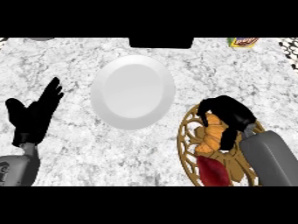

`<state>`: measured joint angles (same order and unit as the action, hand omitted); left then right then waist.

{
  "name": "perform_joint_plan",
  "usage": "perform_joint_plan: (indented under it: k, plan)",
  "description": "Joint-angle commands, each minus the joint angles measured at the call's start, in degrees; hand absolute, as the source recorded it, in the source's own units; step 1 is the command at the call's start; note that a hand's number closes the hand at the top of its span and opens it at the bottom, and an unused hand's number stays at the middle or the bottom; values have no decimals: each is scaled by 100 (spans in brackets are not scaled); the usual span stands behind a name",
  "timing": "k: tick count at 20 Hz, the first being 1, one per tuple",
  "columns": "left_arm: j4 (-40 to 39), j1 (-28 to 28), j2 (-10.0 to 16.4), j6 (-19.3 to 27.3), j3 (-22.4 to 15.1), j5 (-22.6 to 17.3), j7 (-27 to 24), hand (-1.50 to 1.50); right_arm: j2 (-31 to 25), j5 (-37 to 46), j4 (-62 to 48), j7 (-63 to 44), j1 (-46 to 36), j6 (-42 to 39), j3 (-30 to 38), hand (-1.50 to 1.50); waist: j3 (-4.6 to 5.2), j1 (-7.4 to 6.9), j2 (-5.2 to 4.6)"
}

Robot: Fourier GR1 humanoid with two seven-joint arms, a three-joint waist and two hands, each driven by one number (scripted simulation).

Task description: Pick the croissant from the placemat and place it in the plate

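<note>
Croissant [213,139] — probably light, flaky, crushable — lies on the placemat [185,151]; right hand [232,114] curls round its middle, left hand [32,117] released.

Part of croissant [210,139] hidden under curled right hand [232,116]. Near-right part of placemat [188,151] hidden by right forearm [274,162]. At far edge of desk [67,57], dark object [161,42] cut off, unidentifiable.

One plate [132,65], one placemat [187,146], one croissant [213,136], two hands [32,116] [232,114].
</note>
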<state>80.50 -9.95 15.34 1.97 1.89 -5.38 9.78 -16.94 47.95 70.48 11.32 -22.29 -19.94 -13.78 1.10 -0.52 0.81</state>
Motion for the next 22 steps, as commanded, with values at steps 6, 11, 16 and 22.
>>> perform_joint_plan:
  k: [6, 11, 16, 22]
  plan:
    - [-164, -344, -251, -83, -332, 85, 52, 0, 1667, 154, 779, -2132, -817, 1399, -2005, 150, -106, -525, -74]
    - [-231, -321, -260, -6, -302, 132, 56, 0, 1686, 594, 1342, -3641, -1481, 2879, -2374, 150, -98, -450, -8]
    - [-367, -347, -248, -34, -283, 164, -71, 0, 1691, 920, 1121, -5460, -1939, 3955, -3165, 150, -93, -456, -79]
    - [-317, -414, -263, 10, -245, 180, -58, 0, 1693, 440, 557, -7233, -2931, 4946, -3641, 150, -99, -430, -108]
